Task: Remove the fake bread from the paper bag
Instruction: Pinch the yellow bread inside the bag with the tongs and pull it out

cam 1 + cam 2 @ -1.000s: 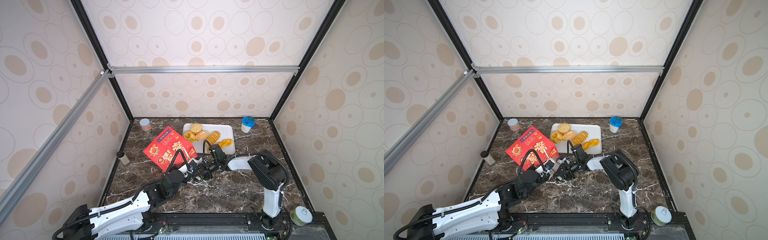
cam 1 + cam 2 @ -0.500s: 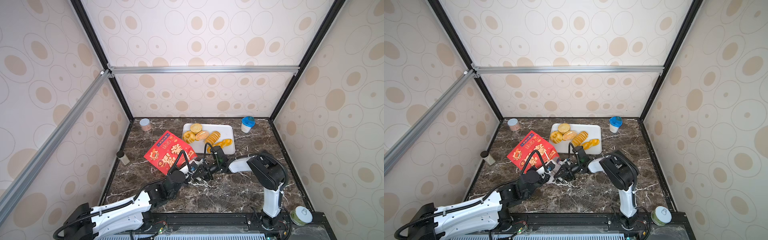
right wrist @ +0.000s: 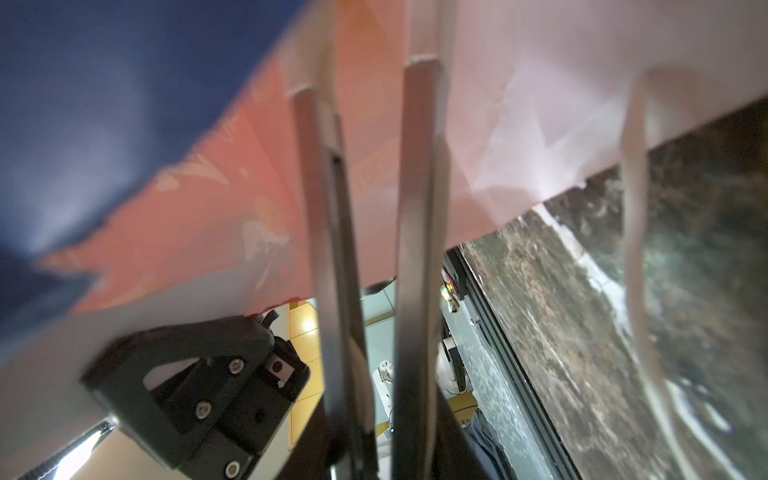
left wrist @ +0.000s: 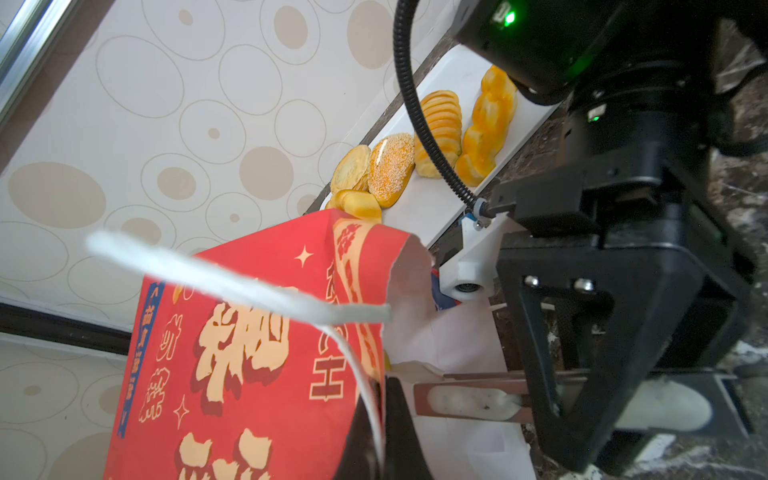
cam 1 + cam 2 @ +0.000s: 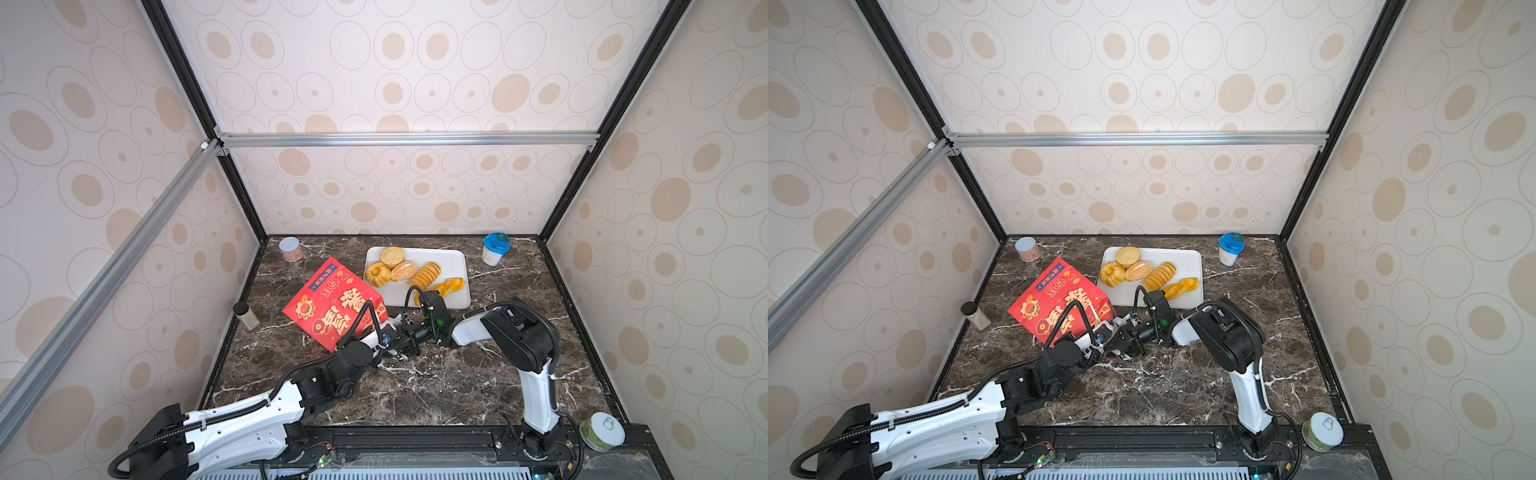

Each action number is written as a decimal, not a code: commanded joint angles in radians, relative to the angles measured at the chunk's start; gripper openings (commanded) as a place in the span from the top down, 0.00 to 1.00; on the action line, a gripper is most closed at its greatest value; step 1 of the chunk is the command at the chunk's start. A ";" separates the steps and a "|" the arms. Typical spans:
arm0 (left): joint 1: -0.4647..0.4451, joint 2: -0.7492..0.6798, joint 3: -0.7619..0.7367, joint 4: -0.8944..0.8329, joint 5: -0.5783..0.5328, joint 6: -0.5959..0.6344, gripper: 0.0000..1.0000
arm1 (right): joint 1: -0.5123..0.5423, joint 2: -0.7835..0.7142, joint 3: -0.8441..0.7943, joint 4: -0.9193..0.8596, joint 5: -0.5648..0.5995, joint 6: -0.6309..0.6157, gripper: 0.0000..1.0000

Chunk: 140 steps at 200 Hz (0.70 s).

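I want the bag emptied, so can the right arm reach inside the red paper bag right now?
Probably yes. The left pincer is shut on the rim of the paper bag, holding its mouth toward the right pincer, whose fingers point into the white inside with nothing between. What lies deeper is hidden.

Cream wallpaper (image 5: 395, 62) printed with beige ovals and thin rings covers the back wall and both side walls. Black corner posts (image 5: 239, 183) and silver aluminium bars (image 5: 407, 139) frame the booth. The worktop (image 5: 436, 382) is dark brown marble with white veins, edged at the front by a black rail (image 5: 415, 440). The light is bright and even, and shadows are soft.
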 commanded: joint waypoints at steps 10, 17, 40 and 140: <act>-0.019 -0.016 0.047 -0.001 0.016 -0.023 1.00 | -0.005 0.034 -0.038 0.285 0.041 0.206 0.90; -0.019 -0.026 0.042 0.000 0.013 -0.028 1.00 | -0.005 0.024 -0.049 0.275 0.038 0.196 0.93; -0.019 -0.052 0.032 -0.011 0.010 -0.048 1.00 | -0.005 -0.028 -0.075 0.141 0.031 0.091 0.99; 0.084 -0.080 0.051 -0.012 0.043 -0.170 1.00 | -0.005 -0.377 -0.009 -0.986 0.107 -0.691 1.00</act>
